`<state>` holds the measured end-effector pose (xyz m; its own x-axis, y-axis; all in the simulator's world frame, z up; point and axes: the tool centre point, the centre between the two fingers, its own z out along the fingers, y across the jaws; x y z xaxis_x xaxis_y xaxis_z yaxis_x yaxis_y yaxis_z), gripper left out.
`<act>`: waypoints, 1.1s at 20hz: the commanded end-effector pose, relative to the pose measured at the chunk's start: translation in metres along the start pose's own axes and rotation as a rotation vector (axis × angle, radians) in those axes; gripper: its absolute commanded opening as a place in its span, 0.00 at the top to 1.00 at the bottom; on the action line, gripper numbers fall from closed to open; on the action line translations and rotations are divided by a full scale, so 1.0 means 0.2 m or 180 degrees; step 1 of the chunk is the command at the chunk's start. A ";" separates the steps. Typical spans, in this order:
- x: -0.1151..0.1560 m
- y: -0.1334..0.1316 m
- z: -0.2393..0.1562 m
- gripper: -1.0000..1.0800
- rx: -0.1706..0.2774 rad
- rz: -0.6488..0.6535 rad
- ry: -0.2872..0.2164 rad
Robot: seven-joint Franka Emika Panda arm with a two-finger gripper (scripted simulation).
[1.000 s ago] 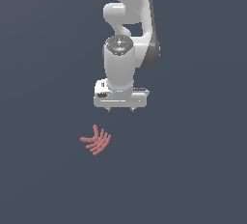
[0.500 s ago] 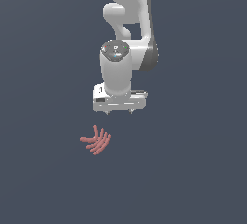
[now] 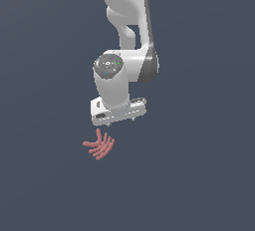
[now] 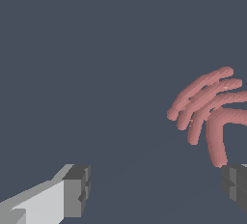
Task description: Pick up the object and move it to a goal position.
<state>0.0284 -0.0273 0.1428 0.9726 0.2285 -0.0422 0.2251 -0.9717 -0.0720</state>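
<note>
Salmon-red object [image 3: 99, 148] lay just off my fingers [image 4: 154, 189], spread wide and empty, not lined up.

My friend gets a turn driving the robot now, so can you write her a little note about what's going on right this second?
Claw: open and empty, its two fingers spread wide apart.
Salmon-red sausage bunch: lying on the dark floor, just below the claw in the exterior view and a little toward that view's left. In the wrist view it sits off toward one finger, not centred between the two.
Done: the arm is close above the bunch.
Left: centre the claw over the bunch, lower, close on it, lift, and carry it to the goal. No goal marker shows in either view.
</note>
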 end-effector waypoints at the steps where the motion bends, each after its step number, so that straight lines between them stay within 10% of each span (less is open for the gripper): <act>1: 0.02 0.02 0.02 0.00 0.0066 -0.0158 -0.0024; 22: 0.16 0.24 0.21 0.00 0.0732 -0.1451 0.0053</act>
<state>0.0659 -0.0621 0.0994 0.7969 0.6025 0.0440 0.5881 -0.7572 -0.2843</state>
